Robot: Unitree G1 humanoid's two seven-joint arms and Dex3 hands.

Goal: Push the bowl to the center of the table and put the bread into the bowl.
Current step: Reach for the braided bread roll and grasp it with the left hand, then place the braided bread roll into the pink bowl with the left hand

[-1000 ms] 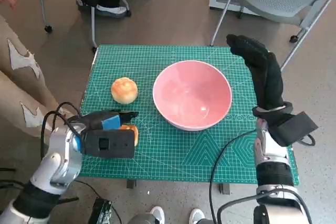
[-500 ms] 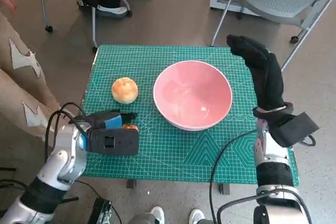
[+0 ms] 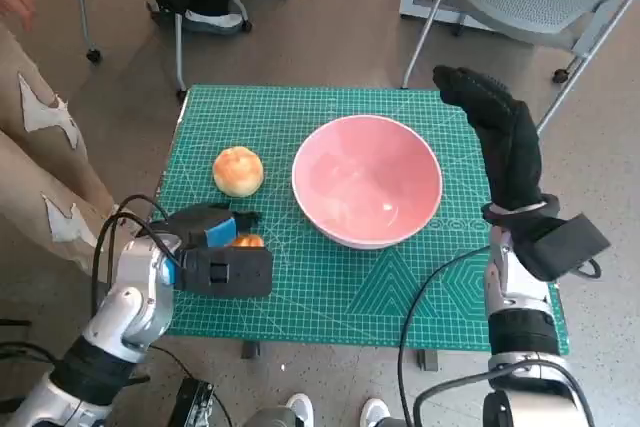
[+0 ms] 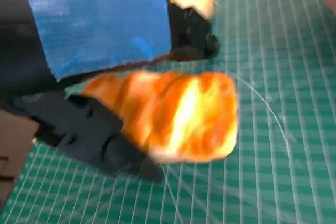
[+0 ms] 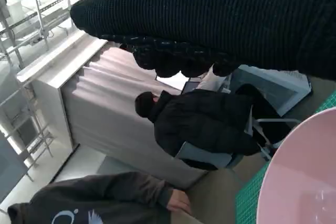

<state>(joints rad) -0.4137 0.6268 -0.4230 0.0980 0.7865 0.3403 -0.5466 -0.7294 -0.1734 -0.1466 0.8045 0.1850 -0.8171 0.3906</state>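
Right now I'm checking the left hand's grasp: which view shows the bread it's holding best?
The left wrist view: the bread fills the middle of the frame, gripped under the left hand, though blurred. The head view shows only an orange sliver beside that hand. The right wrist view shows none of it.

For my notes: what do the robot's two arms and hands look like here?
Left hand: black, blue tape on its back, on a pale silver forearm with black cables looping beside it. Right hand: black knitted glove, a black strap at the wrist, pale forearm, one black cable.
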